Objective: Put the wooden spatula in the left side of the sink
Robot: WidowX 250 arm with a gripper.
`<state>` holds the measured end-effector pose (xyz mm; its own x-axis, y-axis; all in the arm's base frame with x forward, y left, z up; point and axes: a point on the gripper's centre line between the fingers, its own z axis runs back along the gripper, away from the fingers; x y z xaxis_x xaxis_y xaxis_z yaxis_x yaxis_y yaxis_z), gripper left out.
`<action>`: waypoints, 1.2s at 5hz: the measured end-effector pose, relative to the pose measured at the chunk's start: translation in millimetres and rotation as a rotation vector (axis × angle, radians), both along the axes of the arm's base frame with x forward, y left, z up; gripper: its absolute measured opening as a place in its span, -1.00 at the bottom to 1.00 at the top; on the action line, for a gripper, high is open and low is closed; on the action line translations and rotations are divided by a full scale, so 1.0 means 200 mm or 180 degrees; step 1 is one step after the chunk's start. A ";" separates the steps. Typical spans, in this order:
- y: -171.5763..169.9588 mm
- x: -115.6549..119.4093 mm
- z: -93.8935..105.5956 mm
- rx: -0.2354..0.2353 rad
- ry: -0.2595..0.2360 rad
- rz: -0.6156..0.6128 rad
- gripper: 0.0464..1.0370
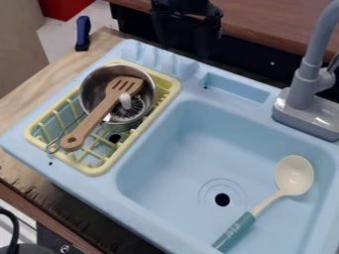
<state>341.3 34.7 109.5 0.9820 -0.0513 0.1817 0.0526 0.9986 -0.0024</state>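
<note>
Across the metal pot (84, 96) lies the wooden spatula (96, 115), not yet in the right of the sink (173, 149). I can't tell if the jaws are open.

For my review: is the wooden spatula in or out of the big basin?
Out: the spatula lies across the metal pot, over the yellow rack.

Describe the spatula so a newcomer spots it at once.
On the blue sink, find the yellow rack, upper left in view. Across the metal pot there lies the spatula: brown, with a slotted head, unlike the cream, teal-handled spoon in the basin.
</note>
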 end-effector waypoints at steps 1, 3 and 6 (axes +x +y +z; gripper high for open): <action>0.00 -0.01 -0.05 -0.0015 0.0112 0.0009 0.92; 0.04 -0.06 -0.06 -0.0005 0.0338 0.0018 0.92; 0.23 -0.32 0.09 0.0096 0.0123 0.0231 0.92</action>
<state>276.4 80.4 128.0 0.9896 0.0155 0.1432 -0.0195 0.9994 0.0272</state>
